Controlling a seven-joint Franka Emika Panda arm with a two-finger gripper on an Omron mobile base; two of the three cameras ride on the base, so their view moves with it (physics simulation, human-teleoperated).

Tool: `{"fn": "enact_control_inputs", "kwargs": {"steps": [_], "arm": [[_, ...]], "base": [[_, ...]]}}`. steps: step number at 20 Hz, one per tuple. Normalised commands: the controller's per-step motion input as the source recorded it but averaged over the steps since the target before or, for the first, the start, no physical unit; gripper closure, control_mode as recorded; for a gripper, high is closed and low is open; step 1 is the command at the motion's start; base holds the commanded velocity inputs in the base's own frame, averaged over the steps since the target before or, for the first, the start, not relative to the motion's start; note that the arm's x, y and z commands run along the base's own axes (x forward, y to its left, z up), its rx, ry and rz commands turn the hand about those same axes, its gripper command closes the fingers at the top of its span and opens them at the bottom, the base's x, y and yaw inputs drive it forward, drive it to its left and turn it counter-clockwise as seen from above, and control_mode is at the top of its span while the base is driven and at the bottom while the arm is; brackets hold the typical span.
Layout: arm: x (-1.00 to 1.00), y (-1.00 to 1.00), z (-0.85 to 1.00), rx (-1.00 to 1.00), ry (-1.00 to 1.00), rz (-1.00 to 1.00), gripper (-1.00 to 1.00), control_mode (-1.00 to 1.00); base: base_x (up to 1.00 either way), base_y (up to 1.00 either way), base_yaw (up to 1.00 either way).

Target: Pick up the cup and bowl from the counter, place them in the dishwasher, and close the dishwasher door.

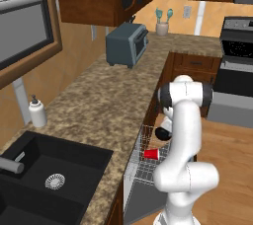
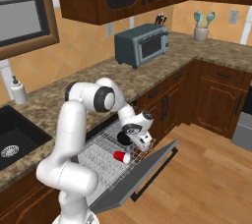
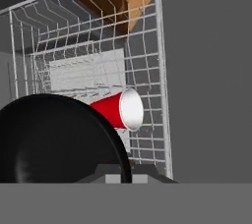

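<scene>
1. Kitchen sim here: brown speckled L-shaped surface (image 1: 106, 105) over wooden cabinets, black sink (image 1: 49, 169) at my near left with a white soap bottle (image 1: 37, 112) beside it, and a grey toaster oven (image 1: 127, 44) further along the worktop.
2. The dishwasher door (image 2: 140, 174) is dropped open and the wire rack (image 2: 101, 154) is pulled out over it. The right base view gives me the whole door panel with its handle bar; from the left base camera I mostly get the rack edge tucked behind my own arm.
3. The cup (image 2: 121, 157) is lying on its side in the rack. In the hand view its white inside faces the camera, just past the bowl's rim.
4. The bowl (image 3: 59, 139) sits huge and black in the lower left of the hand view, right at the fingers. From the right base camera it's a dark disc under the wrist, above the rack, next to the cup.
5. The fingers (image 2: 140, 142) are clenched on the bowl's rim as far as I can tell; the tips themselves are barely readable in the hand view.
6. The left base view also catches the stove (image 1: 236, 71) off to the right, and a utensil pot (image 1: 162, 27) back in the corner.
</scene>
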Motion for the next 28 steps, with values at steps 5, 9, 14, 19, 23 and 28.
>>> {"fn": "enact_control_inputs", "kwargs": {"steps": [5,9,14,19,23,28], "arm": [[0.77,-0.02,-0.54,0.0,0.0,0.03,1.0,-1.0],[0.71,-0.03,-0.55,0.0,0.0,0.03,1.0,-1.0],[0.63,0.0,-0.66,0.0,0.01,0.01,1.0,-1.0],[0.38,0.0,-0.76,0.0,0.14,0.0,1.0,-1.0],[0.23,0.0,-0.73,0.0,0.16,0.0,1.0,-1.0],[0.14,-0.04,-0.67,0.0,0.13,0.0,1.0,-1.0]], "base": [[0.0,0.0,0.0],[0.0,0.0,0.0],[0.0,0.0,0.0],[0.0,0.0,0.0],[0.0,0.0,0.0],[0.0,0.0,0.0]]}}
